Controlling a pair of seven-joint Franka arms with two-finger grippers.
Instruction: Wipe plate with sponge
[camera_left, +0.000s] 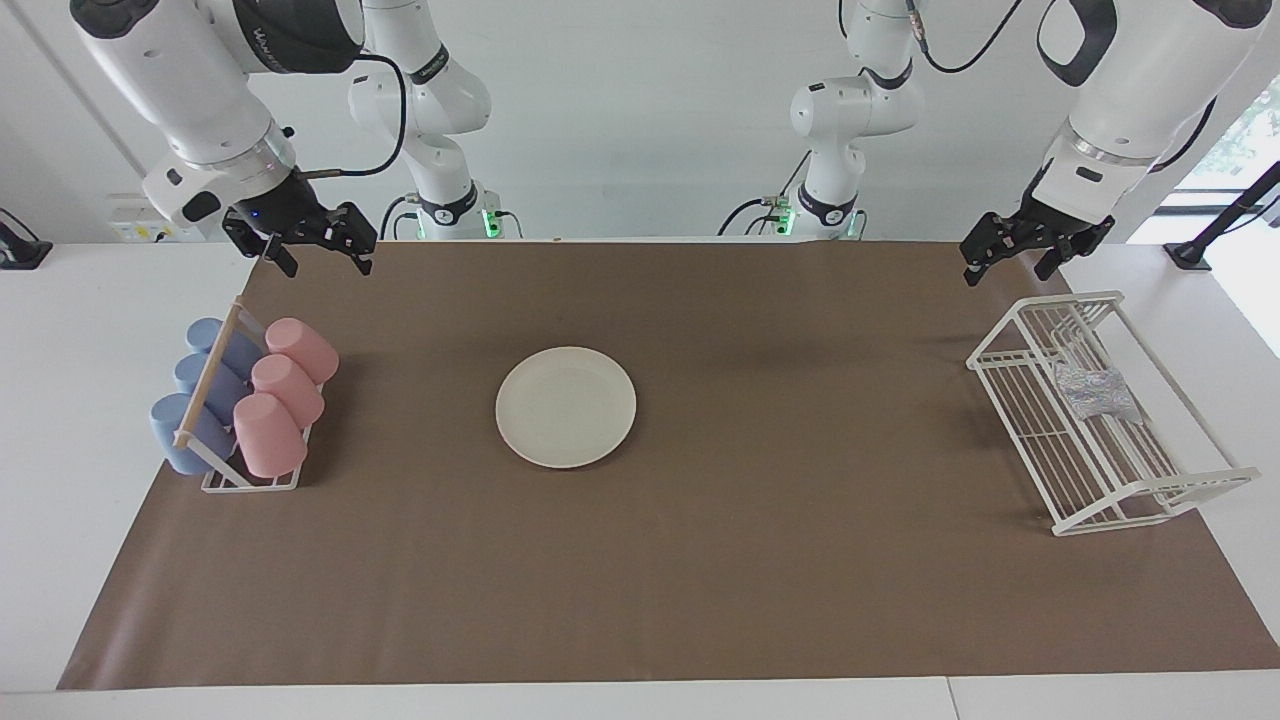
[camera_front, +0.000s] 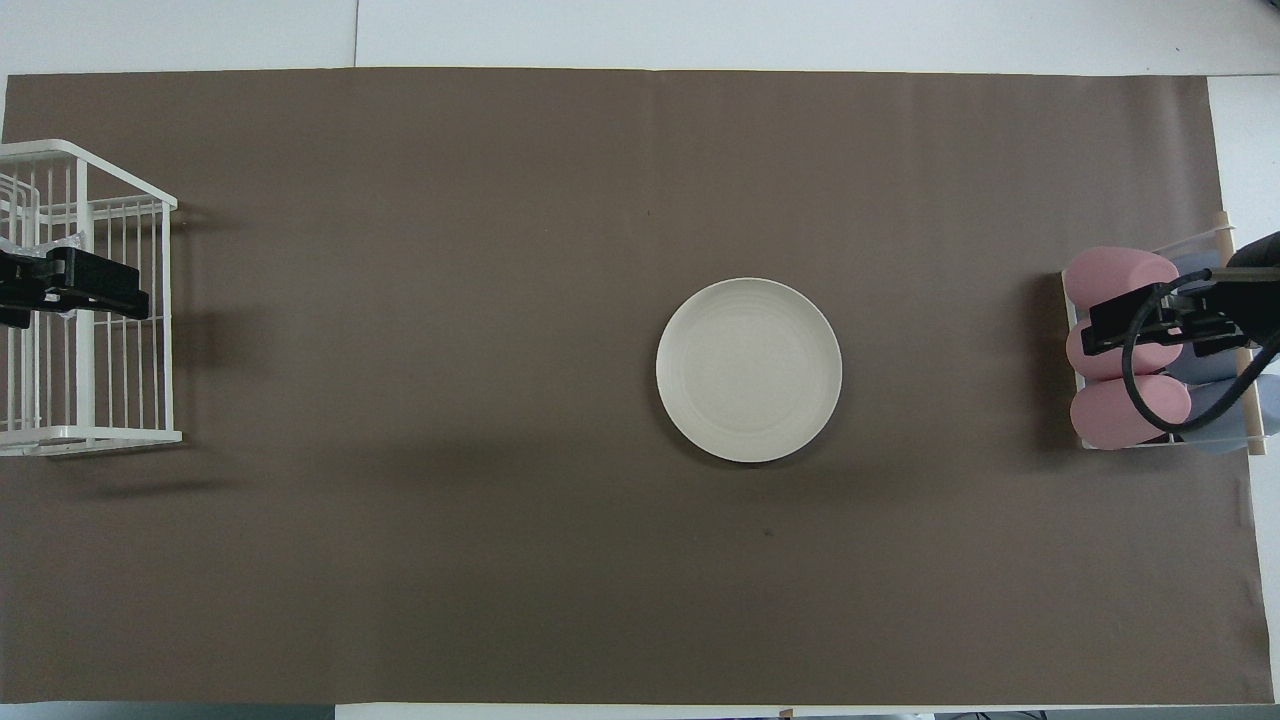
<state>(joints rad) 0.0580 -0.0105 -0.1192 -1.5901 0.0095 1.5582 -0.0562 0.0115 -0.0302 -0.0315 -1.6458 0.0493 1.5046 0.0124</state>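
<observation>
While both claws hang spread — left claw, right claw — the sponge lies in the rack.

plate: on the mat, mid-table.
sponge: in the wire rack, at the left arm's end.
cups: lying in the cup rack, at the right arm's end.
plate to racks: well apart, between them.

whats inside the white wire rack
Inside the white wire rack lies only a small glittery silver sponge, resting on its bars near the middle. In the overhead view the left end effector, raised above it, covers most of the sponge.
</observation>
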